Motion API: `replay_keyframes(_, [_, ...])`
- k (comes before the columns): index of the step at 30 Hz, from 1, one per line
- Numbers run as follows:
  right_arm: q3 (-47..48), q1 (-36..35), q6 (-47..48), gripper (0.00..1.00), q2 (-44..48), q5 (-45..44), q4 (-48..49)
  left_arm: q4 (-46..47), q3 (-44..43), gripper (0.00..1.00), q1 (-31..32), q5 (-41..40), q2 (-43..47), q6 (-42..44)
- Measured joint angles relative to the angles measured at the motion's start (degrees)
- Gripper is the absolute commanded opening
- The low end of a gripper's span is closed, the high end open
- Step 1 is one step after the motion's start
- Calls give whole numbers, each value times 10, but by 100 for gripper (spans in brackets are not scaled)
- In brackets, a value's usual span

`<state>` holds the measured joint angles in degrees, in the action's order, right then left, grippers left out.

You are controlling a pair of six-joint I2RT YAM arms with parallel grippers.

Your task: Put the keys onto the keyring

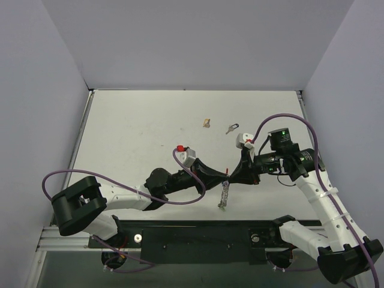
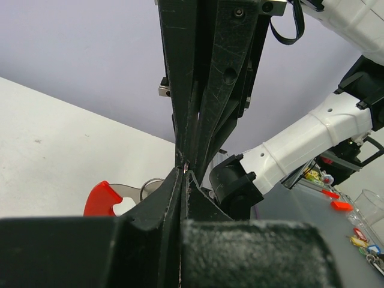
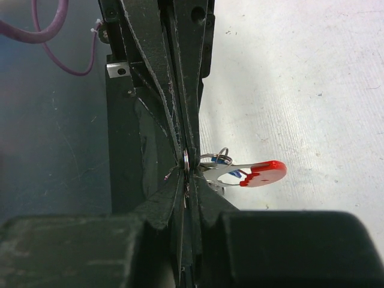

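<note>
The keyring (image 1: 224,195) hangs between my two grippers above the table's front middle, its silver part dangling down. My left gripper (image 1: 222,175) and right gripper (image 1: 236,174) meet tip to tip, only the right one holding the thin metal ring. In the right wrist view the ring (image 3: 186,159) is pinched between my fingertips, with the red tag (image 3: 264,173) and a blue piece (image 3: 224,160) sticking out to the right. In the left wrist view my jaws (image 2: 185,172) are shut against the right gripper's fingers (image 2: 207,78); the red tag (image 2: 101,198) shows at the left. One black-headed key (image 1: 231,128) lies on the table farther back.
A small tan object (image 1: 206,123) lies on the white table (image 1: 132,132) left of the key. Grey walls close the back and both sides. The dark rail (image 1: 198,237) with the arm bases runs along the near edge.
</note>
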<state>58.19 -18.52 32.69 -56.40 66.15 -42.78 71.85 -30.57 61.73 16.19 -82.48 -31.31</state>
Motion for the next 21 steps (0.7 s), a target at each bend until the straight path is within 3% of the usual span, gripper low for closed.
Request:
replay_keyframes(3, [1, 0, 0, 0, 0, -1, -4, 0, 0, 28, -4, 7, 0, -9])
replay_keyframes(7, [1, 0, 0, 0, 0, -8, -10, 2, 0, 38, -12, 20, 3, -23])
replay_keyframes(17, [6, -5, 4, 0, -1, -29, -26, 19, -2, 43, -39, 79, 28, -52])
replay_keyframes(19, [25, -14, 25, 0, -7, -52, -54, -22, -8, 46, -52, 106, 46, -37])
replay_keyframes(21, [57, -28, 55, 0, -23, -81, -93, -123, -28, 48, -58, 121, 87, 7])
